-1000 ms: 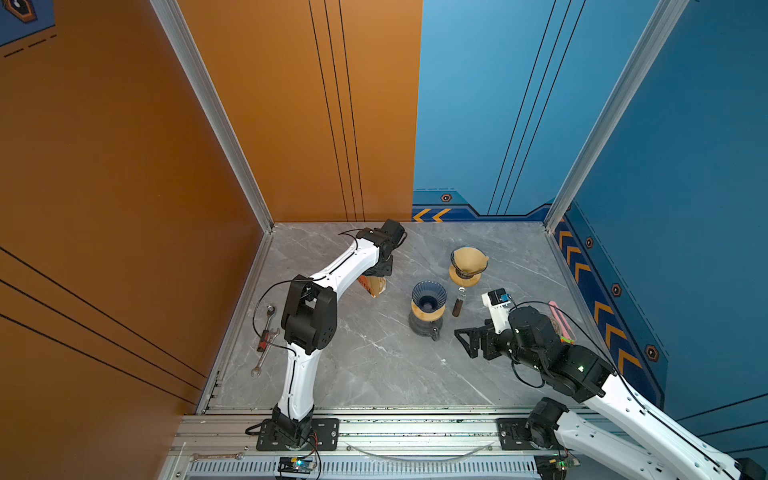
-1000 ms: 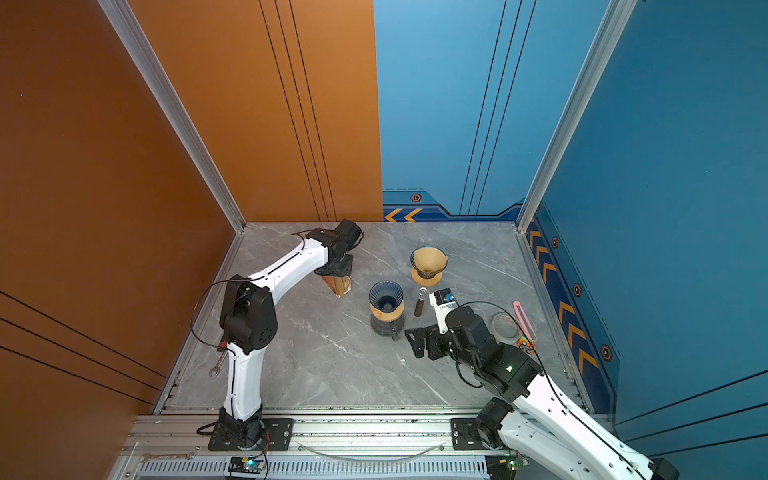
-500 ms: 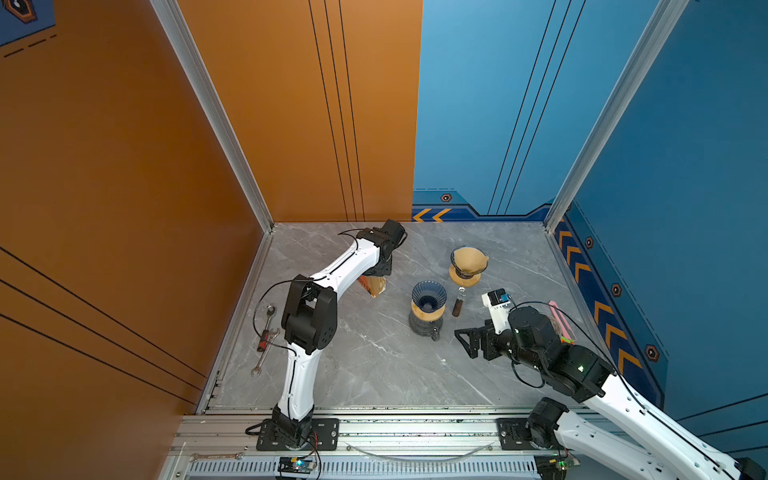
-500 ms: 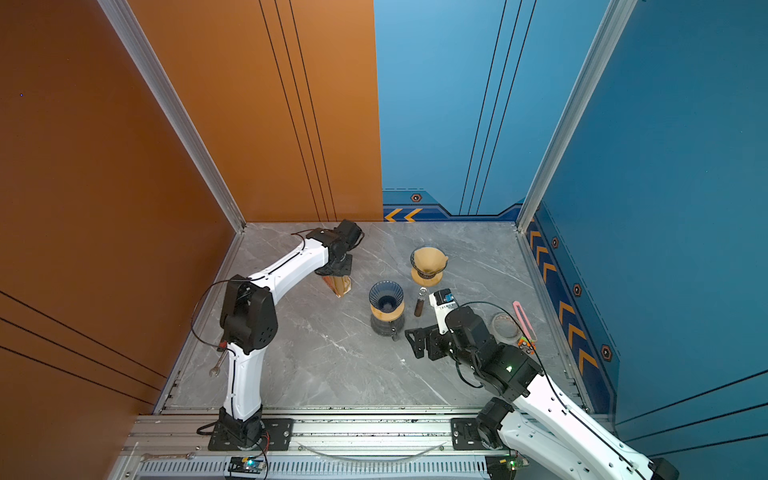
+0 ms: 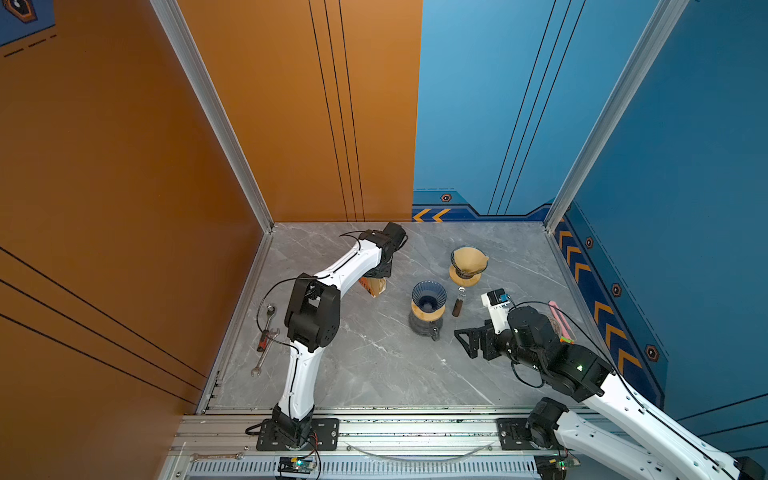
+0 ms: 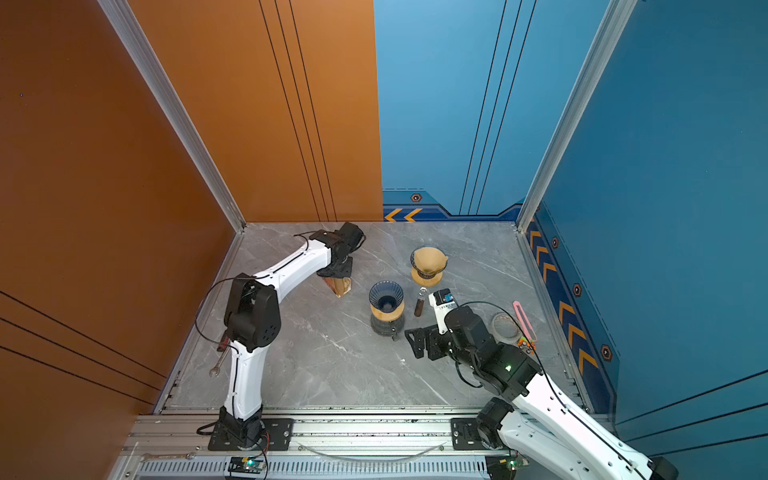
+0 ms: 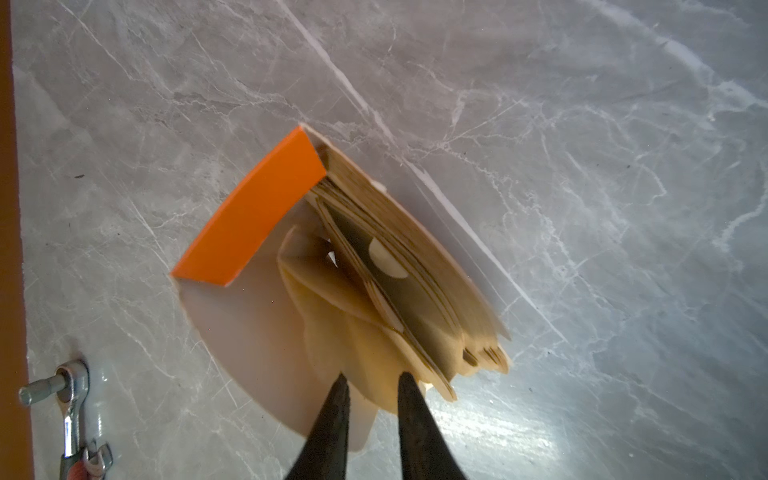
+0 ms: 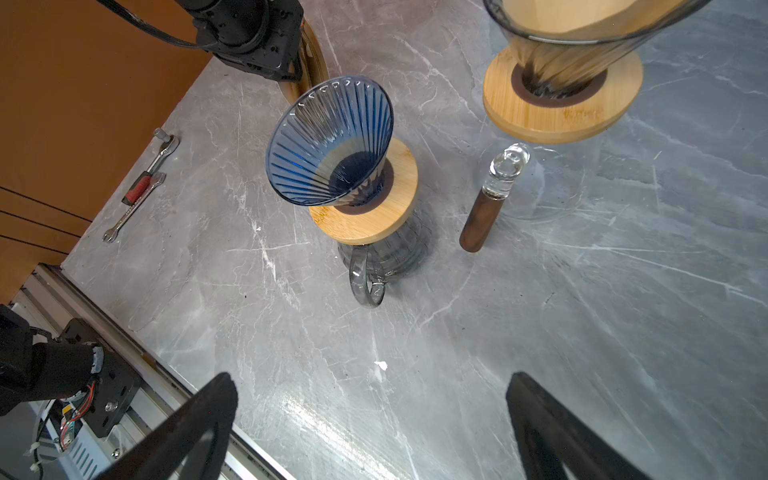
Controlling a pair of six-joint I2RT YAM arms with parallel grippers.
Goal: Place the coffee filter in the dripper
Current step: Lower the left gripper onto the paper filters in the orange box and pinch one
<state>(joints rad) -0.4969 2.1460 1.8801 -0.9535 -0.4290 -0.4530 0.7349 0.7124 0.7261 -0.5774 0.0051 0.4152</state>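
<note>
While right fingers [image 8: 187, 428] gape, left fingers [image 7: 328, 424] (narrowed) perhaps pinch a filter [image 7: 332, 328]

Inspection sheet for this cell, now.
Surface: grey marble tabletop, no spills seen.
Job's things: blue dripper empty, seated on its carafe; coffee filter stack in an orange holder.
Clutter: second dripper, already lined; brown-handled glass carafe; ratchet and wrench.
Grippers: left gripper narrowly parted at a filter's edge; right gripper wide open, holding nothing.
Cables: black cable loops above the ratchet.
Surroundings: orange wall, blue wall.
</note>
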